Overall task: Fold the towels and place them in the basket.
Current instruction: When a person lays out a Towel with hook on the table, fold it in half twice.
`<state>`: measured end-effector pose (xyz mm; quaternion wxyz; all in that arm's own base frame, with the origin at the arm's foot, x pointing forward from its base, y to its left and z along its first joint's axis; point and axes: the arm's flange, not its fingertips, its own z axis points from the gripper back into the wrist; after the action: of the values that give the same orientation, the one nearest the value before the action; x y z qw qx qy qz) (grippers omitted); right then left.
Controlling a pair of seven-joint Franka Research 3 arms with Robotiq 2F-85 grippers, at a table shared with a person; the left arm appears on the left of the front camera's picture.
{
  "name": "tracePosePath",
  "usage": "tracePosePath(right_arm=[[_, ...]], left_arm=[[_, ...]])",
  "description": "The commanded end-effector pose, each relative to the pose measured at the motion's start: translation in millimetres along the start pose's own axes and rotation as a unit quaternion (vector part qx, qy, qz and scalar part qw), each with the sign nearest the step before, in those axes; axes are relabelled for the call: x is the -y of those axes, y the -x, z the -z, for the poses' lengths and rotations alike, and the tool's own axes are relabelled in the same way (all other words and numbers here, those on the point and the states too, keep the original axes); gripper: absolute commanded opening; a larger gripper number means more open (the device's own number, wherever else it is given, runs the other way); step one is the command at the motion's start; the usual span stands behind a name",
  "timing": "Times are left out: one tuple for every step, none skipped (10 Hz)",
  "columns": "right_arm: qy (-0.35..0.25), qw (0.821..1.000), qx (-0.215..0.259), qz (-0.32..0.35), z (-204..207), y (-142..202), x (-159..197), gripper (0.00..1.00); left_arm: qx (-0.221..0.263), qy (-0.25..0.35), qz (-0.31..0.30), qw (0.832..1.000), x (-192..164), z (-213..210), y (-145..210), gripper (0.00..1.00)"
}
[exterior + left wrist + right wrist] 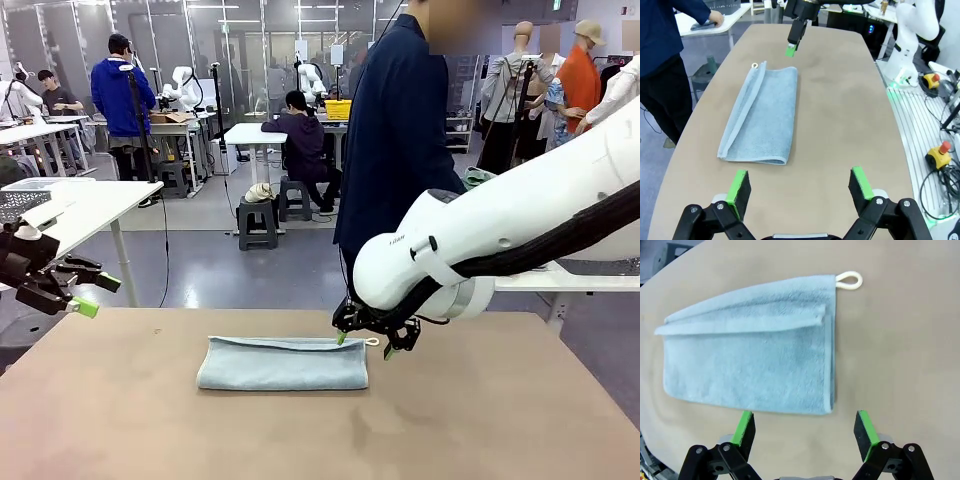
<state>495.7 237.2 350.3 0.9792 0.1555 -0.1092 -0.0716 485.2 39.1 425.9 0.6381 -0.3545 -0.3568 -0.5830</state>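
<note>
— Where is the towel?

— The blue-grey towel [283, 364] lies flat on the table [500, 430], about midway across, folded into a long strip. Its loop [372, 341] sticks out at the corner by the right jaws.

— How will it handle?

— It is terry, so likely soft, light and limp. It would sag from a single pinch, and the layers could slide apart. It looks grippy rather than slippery. The short ends seem the best hold: a pinch through all layers, one arm at each end, to bring end to end.

— And the jaws?

— Both sets stand wide apart, holding nothing. The right jaws hover just over the loop end. The left jaws hang by the table's left end, apart from the towel's other end.

— What does each view add?

— The right wrist view shows the fold itself: an upper flap whose hem [740, 326] runs at a slant, so the edges do not line up. The front view flattens that away. The left wrist view looks along the strip, with bare table before its near end, and shows a person's hand [716, 18] on a side table. The front view shows the person [400, 130] standing just beyond the far edge.
</note>
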Motion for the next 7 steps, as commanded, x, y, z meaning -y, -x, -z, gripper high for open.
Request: tracePosePath(right_arm=[[0.027,0.999,0.030,0.009,20.7,-11.4,-13.3,1.00],[0.035,0.999,0.041,0.005,28.4,-14.1,-15.1,1.00],[0.039,0.998,0.052,-0.004,38.9,-16.4,-16.0,1.00],[0.046,0.997,0.058,-0.016,46.5,-18.1,-16.3,1.00],[0.055,0.996,0.060,-0.019,51.7,-18.9,-17.7,1.00],[0.061,0.996,0.057,-0.025,54.4,-19.1,-20.0,1.00],[0.065,0.996,0.055,-0.031,57.5,-19.2,-22.3,1.00]], left_arm=[[-0.003,-0.002,0.002,1.000,1.0,-1.0,-0.2,1.00],[-0.003,-0.002,0.002,1.000,1.0,-1.0,-0.2,1.00],[-0.003,-0.002,0.002,1.000,1.0,-1.0,-0.2,1.00],[-0.003,-0.002,0.002,1.000,1.0,-1.0,-0.2,1.00],[-0.003,-0.002,0.002,1.000,1.0,-1.0,-0.2,1.00],[-0.003,-0.002,0.002,1.000,1.0,-1.0,-0.2,1.00],[-0.003,-0.002,0.002,1.000,1.0,-1.0,-0.2,1.00]])
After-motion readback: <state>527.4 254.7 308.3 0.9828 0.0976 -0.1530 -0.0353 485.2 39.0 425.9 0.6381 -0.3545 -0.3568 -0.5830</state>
